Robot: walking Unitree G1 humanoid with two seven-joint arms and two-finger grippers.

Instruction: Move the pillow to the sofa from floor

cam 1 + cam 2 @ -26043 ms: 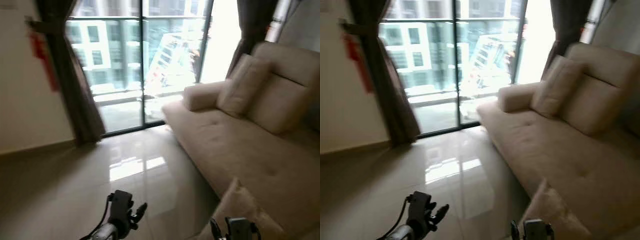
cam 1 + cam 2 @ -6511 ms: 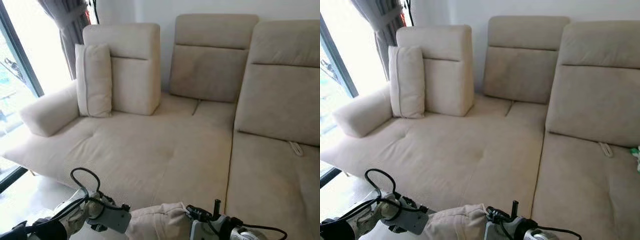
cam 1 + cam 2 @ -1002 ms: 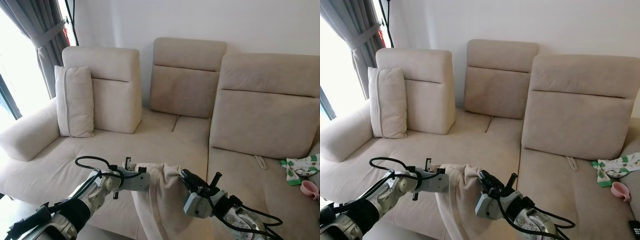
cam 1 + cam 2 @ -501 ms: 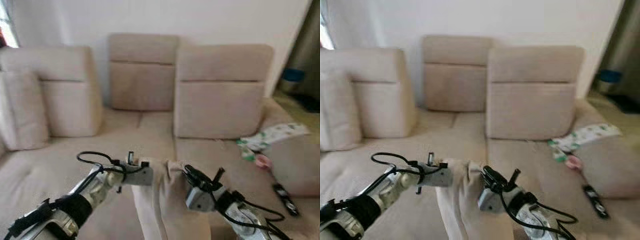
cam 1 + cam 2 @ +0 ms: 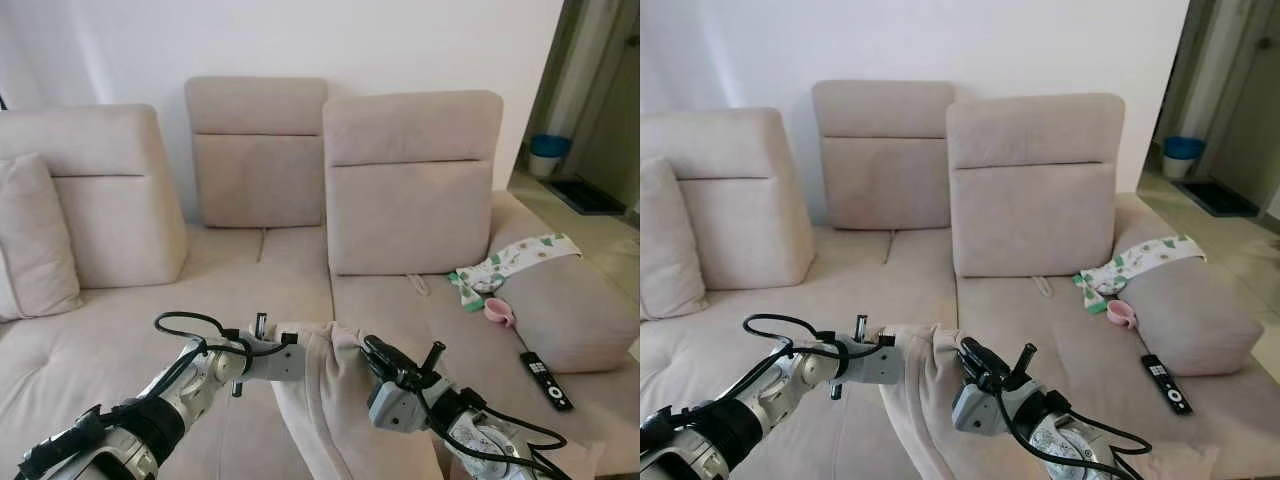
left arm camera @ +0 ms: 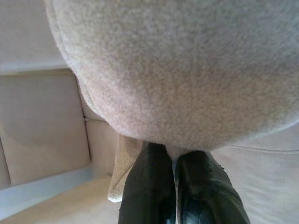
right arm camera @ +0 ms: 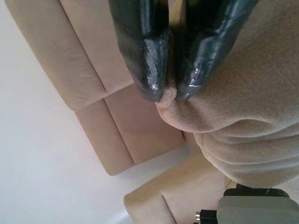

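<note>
The beige, soft-napped fabric pillow (image 5: 335,400) hangs in the air in front of the robot, above the front part of the long beige upholstered sofa (image 5: 270,280). It is held by its upper edge between both grippers. Its long axis runs near vertical: the gathered top edge points up toward the grippers, and the body drops down out of the lower edge of the head views.

The left gripper (image 5: 292,362) meets the pillow at its upper left corner. In the left wrist view its two black fingers (image 6: 147,186) are pressed close together with a fold of the pillow cloth (image 6: 187,70) pinched between them. The right gripper (image 5: 372,352) meets the upper right corner. In the right wrist view its black fingertips (image 7: 149,70) are drawn nearly together, nipping a small ridge of the pillow fabric (image 7: 224,107).

On the sofa, a second beige cushion (image 5: 35,240) stands upright against the left backrest. On the right-hand seat lie a white cloth with green print (image 5: 510,262), a small pink cup-like item (image 5: 497,312) just beside it, and a black remote control (image 5: 545,380) nearer the front edge. Beyond the sofa's right end, a blue bin (image 5: 548,155) stands on the floor in a doorway.
</note>
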